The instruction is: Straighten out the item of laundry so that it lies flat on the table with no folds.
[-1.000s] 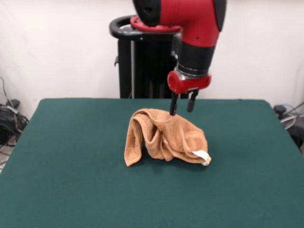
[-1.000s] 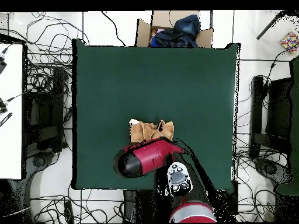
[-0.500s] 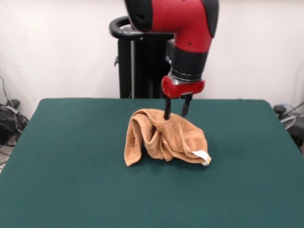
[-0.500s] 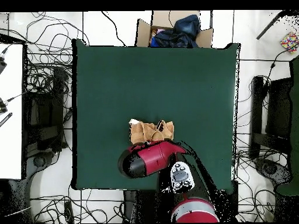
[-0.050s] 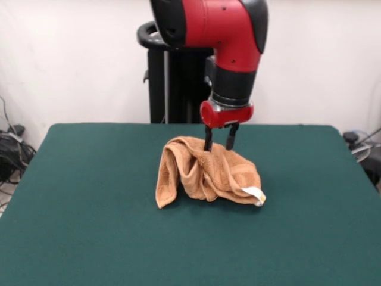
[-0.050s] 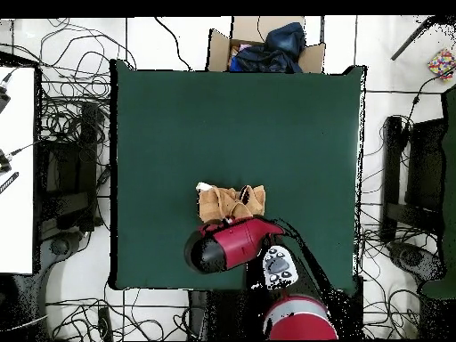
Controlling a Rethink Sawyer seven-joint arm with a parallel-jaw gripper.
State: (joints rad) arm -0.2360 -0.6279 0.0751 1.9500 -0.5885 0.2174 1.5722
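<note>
The item of laundry (image 5: 202, 173) is an orange-tan towel bunched in a crumpled heap near the middle of the green table (image 5: 89, 208), with a thick fold hanging at its left and a white tag (image 5: 255, 195) at its right front corner. My gripper (image 5: 218, 142) hangs straight down over the heap's top. It is open, and its two fingertips touch or nearly touch the highest fold. From overhead the towel (image 6: 230, 201) shows just beyond the red arm (image 6: 227, 247), which hides the gripper.
Green table top (image 6: 240, 116) spreads wide on all sides of the towel. A cardboard box (image 6: 267, 46) with dark cloth sits past the table's far edge in the overhead view. Cables (image 5: 11, 149) lie on the floor around the table.
The gripper has shifted left in the front view and come down slightly onto the towel's top. The towel has kept its shape and place.
</note>
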